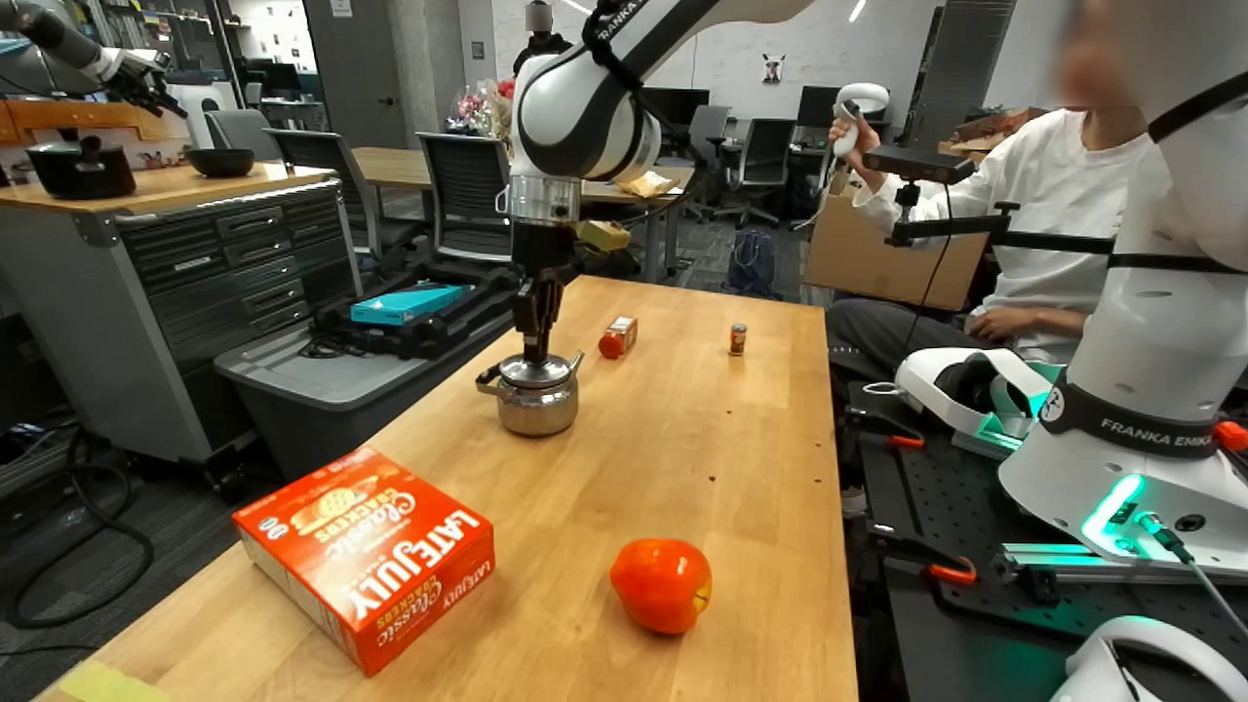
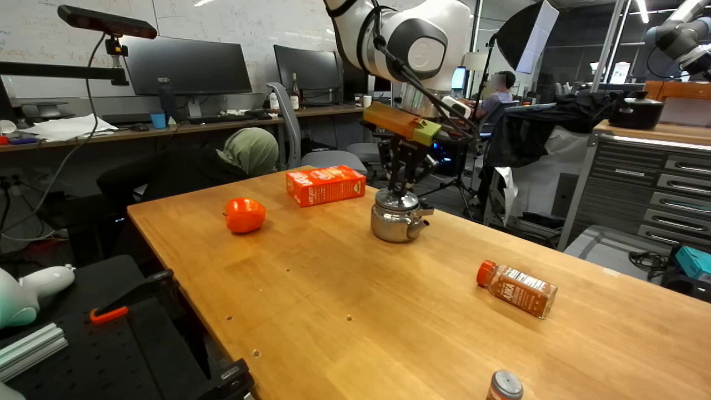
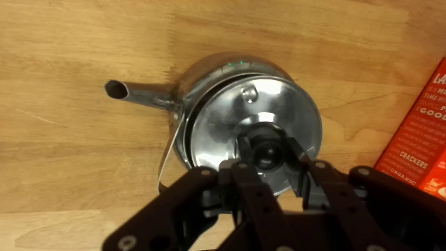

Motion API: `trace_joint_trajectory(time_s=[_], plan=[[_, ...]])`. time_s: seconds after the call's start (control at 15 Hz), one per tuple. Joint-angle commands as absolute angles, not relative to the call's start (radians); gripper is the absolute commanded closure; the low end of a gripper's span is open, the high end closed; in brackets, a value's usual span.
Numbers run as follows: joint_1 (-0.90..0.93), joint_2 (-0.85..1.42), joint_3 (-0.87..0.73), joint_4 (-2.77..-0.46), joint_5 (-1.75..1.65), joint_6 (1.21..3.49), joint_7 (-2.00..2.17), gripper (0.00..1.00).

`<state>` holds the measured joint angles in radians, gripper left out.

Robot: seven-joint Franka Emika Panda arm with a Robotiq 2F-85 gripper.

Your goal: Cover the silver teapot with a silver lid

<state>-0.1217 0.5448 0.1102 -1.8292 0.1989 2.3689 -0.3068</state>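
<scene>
The silver teapot [image 1: 539,413] stands upright on the wooden table; it also shows in an exterior view [image 2: 390,225] and in the wrist view [image 3: 205,75], with its spout [image 3: 146,93] to the left. The silver lid [image 3: 223,127] is over the teapot's mouth, off-centre, with a dark gap at the left rim; it shows in both exterior views [image 1: 538,370] [image 2: 397,201]. I cannot tell if it rests on the rim or hangs just above. My gripper [image 3: 266,141] points down with its fingers closed around the lid's dark knob [image 3: 268,155]. The fingertips are partly hidden in both exterior views.
A red cracker box [image 1: 366,546] lies near the teapot. An orange-red ball-like fruit [image 1: 663,585] sits toward the robot-base side. A spice jar [image 2: 522,289] lies on its side, and a small jar [image 1: 738,339] stands upright. The teapot's wire handle [image 3: 169,153] sticks out sideways.
</scene>
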Motion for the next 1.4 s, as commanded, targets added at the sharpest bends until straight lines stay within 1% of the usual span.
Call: trace_joint_trajectory(time_s=[0.0, 1.33], plan=[[-0.130, 0.536, 0.125, -1.837, 0.228, 2.384, -0.330, 0.90], [-0.154, 0.550, 0.100, -1.818, 0.212, 2.378, -0.314, 0.90]])
